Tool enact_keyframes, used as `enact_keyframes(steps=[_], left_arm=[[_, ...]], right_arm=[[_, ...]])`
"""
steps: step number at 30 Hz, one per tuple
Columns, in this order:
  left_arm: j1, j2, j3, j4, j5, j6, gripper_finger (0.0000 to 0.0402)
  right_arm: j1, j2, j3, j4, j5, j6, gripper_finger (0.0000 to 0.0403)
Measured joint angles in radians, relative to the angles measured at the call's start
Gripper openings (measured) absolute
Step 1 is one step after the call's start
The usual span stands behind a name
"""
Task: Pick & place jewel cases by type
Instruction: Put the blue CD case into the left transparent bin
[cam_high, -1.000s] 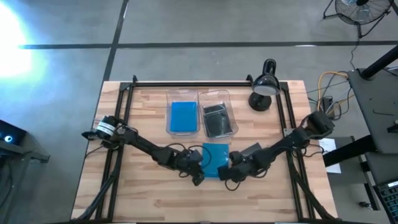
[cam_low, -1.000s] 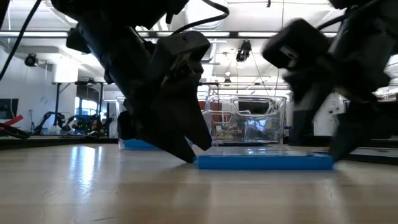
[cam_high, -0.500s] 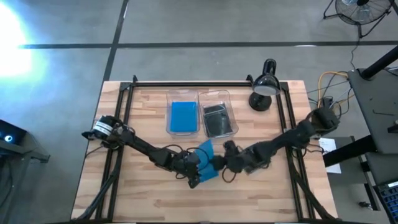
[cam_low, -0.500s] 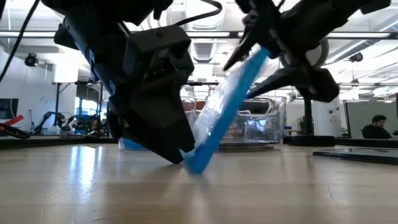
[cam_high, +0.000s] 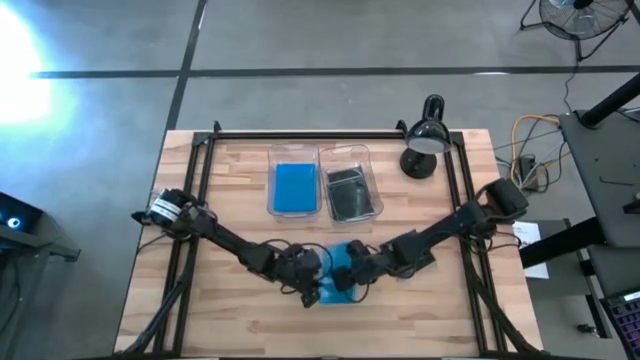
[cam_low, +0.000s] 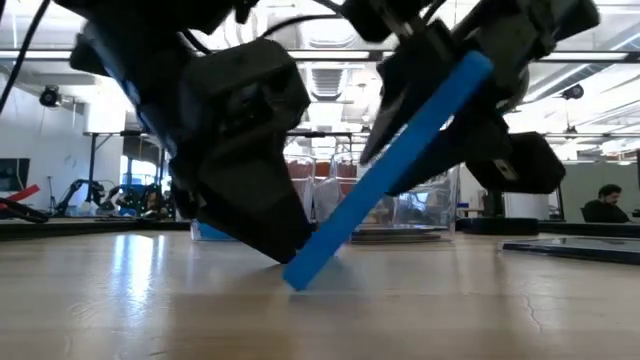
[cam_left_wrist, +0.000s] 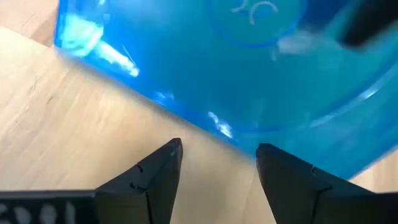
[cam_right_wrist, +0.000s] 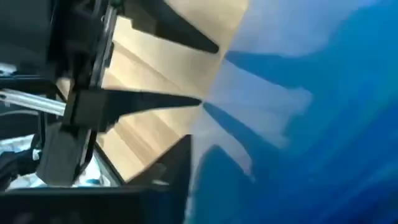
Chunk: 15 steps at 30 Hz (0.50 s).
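A translucent blue jewel case (cam_high: 340, 281) stands tilted between my two grippers near the table's near middle. In the low view its lower edge (cam_low: 300, 276) rests on the wood and its upper end (cam_low: 468, 72) points up and right. My left gripper (cam_left_wrist: 217, 152) is open, its fingertips right at that lower edge. My right gripper (cam_high: 358, 272) is closing at the case's raised part (cam_low: 440, 105). Another blue case (cam_high: 294, 187) lies in the left clear bin, and a dark case (cam_high: 349, 192) lies in the right one. My left gripper has its open fingertips (cam_left_wrist: 169, 151) at the blue case's lower edge (cam_left_wrist: 214, 127), slanting down from the table's left; I cannot tell whether they touch it. My right gripper is closing at the blue case's raised upper part (cam_low: 440, 105), coming from the table's right. The case is tilted, with its lower edge on the table. The right gripper's fingers show apart, their tips at the case's edge.
Two clear bins (cam_high: 322, 152) stand side by side behind the grippers. A black desk lamp (cam_high: 425, 140) stands at the far right. A dark flat case (cam_low: 575, 250) lies on the table to the right. A person (cam_low: 605, 200) sits in the room beyond.
The blue case lay flat a second ago. My right gripper, still open, raised its right side, tipping the case up on its left edge beside my left gripper. It then moved toward the near edge. The lower edge stayed on the table.
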Motion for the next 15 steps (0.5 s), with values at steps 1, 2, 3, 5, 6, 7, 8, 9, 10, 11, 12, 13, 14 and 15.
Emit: enact_keyframes(steps=[1,2,3,5,6,7,8,9,10,11,12,13,14,15], left_arm=[[-0.012,-0.019,0.000,-0.015,-0.008,0.019,0.0193],[-0.024,-0.029,-0.001,-0.038,-0.013,0.032,0.0193],[-0.036,-0.046,-0.001,-0.063,-0.013,0.034,0.0193],[-0.070,-0.101,-0.004,-0.176,0.002,0.032,0.0193],[-0.090,-0.124,-0.007,-0.249,0.010,0.027,0.0193],[-0.113,-0.153,-0.011,-0.310,0.009,0.018,0.0193],[-0.142,-0.188,-0.021,-0.362,-0.011,0.004,0.0193],[-0.168,-0.224,-0.035,-0.413,-0.041,-0.022,0.0193],[-0.191,-0.264,-0.053,-0.438,-0.067,-0.058,0.0193],[-0.215,-0.308,-0.074,-0.448,-0.094,-0.103,0.0193],[-0.240,-0.348,-0.103,-0.453,-0.120,-0.164,0.0193],[-0.262,-0.387,-0.134,-0.457,-0.142,-0.232,0.0193],[-0.281,-0.424,-0.165,-0.455,-0.169,-0.304,0.0193],[-0.297,-0.461,-0.193,-0.449,-0.200,-0.377,0.0193]], right_arm=[[-0.001,-0.006,-0.002,0.001,-0.018,-0.008,0.0080],[-0.002,-0.017,-0.006,-0.015,-0.035,-0.016,0.0056],[-0.002,-0.030,-0.007,-0.033,-0.053,-0.027,0.0034],[0.000,-0.062,-0.007,-0.049,-0.073,-0.051,0.0018],[0.001,-0.080,-0.007,-0.059,-0.078,-0.058,0.0016],[0.001,-0.103,-0.007,-0.063,-0.082,-0.071,0.0014],[0.001,-0.123,-0.004,-0.063,-0.082,-0.095,0.0013],[-0.002,-0.140,0.007,-0.059,-0.077,-0.129,0.0012],[-0.009,-0.159,0.025,-0.049,-0.064,-0.180,0.0011],[-0.019,-0.176,0.044,-0.045,-0.040,-0.239,0.0010],[-0.033,-0.189,0.066,-0.052,0.009,-0.291,0.0010],[-0.054,-0.199,0.093,-0.061,0.073,-0.326,0.0010],[-0.085,-0.204,0.119,-0.072,0.133,-0.355,0.0010],[-0.125,-0.205,0.143,-0.087,0.167,-0.384,0.0011]])
